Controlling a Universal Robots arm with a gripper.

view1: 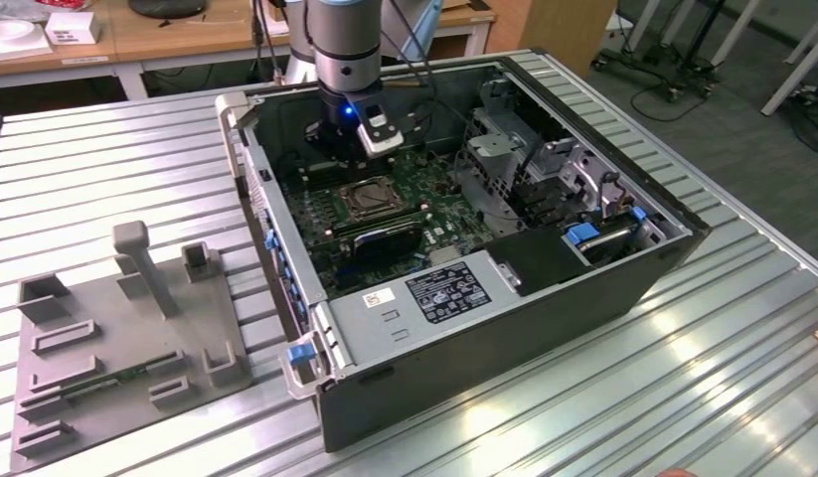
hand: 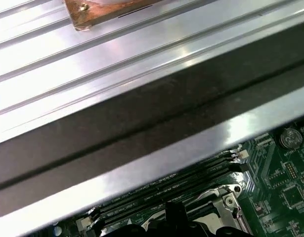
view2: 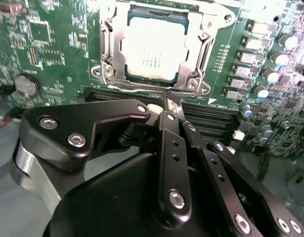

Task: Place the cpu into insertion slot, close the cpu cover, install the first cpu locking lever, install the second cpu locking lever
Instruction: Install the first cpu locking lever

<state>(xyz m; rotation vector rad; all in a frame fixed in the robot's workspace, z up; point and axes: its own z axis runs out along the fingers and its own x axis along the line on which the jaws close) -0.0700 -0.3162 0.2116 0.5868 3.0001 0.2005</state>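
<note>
In the second wrist view the cpu (view2: pixel 152 49) lies flat in the insertion slot (view2: pixel 106 73), its silver top showing through the window of the cpu cover (view2: pixel 200 45), which is folded down over it. A thin wire lever (view2: pixel 132 91) runs along the slot's edge nearest my fingers. My gripper (view2: pixel 167 102) hangs just off that edge, above the memory slots (view2: pixel 211 118), its black fingers shut together with nothing visible between them. In the exterior view the gripper (view1: pixel 345 149) is inside the open computer case, just beyond the insertion slot (view1: pixel 370 200).
The case (view1: pixel 515 318) lies open on a ribbed metal table (view1: pixel 674 397); its walls ring the green motherboard (view1: pixel 422 189). Drive cages (view1: pixel 568 189) stand at the exterior view's right. A grey fixture plate (view1: pixel 117 338) lies at the exterior view's left. Capacitors (view2: pixel 270 74) stand beside the socket.
</note>
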